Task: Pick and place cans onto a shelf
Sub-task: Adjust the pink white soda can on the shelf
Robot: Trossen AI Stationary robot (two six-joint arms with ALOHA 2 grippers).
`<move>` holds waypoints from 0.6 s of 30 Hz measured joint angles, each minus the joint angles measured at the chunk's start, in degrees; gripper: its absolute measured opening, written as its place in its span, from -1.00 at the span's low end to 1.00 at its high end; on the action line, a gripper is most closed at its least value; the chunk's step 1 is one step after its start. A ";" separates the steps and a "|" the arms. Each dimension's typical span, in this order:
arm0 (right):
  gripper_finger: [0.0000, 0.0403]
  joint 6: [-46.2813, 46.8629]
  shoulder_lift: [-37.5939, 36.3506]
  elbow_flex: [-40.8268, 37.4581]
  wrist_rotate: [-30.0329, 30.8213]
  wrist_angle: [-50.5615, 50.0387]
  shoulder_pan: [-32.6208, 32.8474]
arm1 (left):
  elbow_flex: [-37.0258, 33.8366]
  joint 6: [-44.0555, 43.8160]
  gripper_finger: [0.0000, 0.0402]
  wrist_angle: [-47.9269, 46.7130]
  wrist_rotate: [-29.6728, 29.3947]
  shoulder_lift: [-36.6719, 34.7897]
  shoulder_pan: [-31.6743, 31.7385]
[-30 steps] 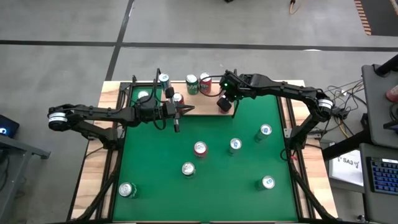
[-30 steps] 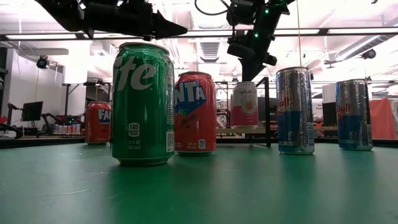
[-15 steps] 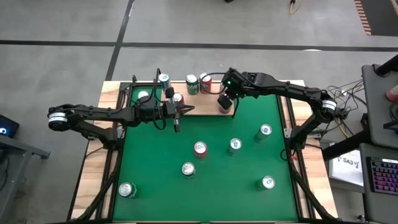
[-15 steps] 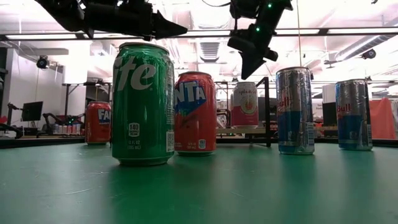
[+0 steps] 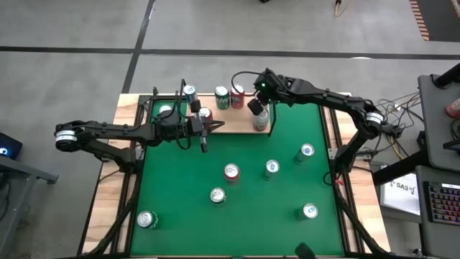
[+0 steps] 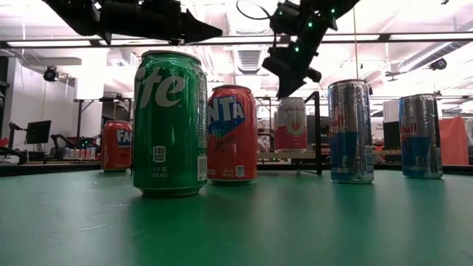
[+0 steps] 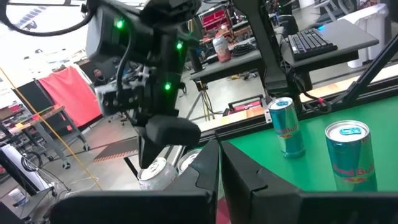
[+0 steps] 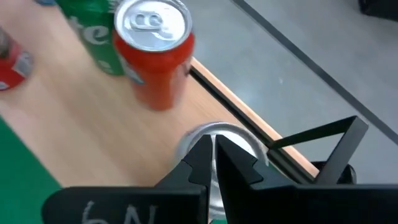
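While the right gripper (image 5: pixel 257 108), fingers together and empty, hangs directly above the upright pale pink-and-white can (image 5: pixel 261 120) on the light-wood shelf board (image 5: pixel 228 124) (right end), the left gripper (image 5: pixel 210 128) waits closed farther off.

The green table (image 5: pixel 244 208) is carrying seven loose cans (image 5: pixel 231 171) and the wooden shelf (image 5: pixel 230 126), which is bearing five more cans (image 5: pixel 222 96) beside both grippers.
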 joint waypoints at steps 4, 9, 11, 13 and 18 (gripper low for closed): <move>-0.94 -0.34 0.82 0.00 0.02 0.03 -0.66 | 0.00 0.09 -1.00 0.00 0.00 -0.05 0.00; -0.94 -0.39 1.47 0.00 -0.03 -0.02 -0.59 | 0.00 0.09 -1.00 -0.01 0.00 -0.05 -0.01; -0.94 -0.38 1.68 0.00 -0.38 -0.15 -0.59 | 0.00 0.09 -1.00 -0.02 -0.01 -0.05 -0.01; -0.94 -0.14 1.83 0.00 -0.48 -0.45 -0.51 | 0.00 0.09 -1.00 -0.02 0.00 -0.07 0.00; -0.94 0.75 1.78 0.00 -0.48 -0.72 -0.05 | 0.00 0.09 -1.00 -0.01 0.00 -0.07 -0.01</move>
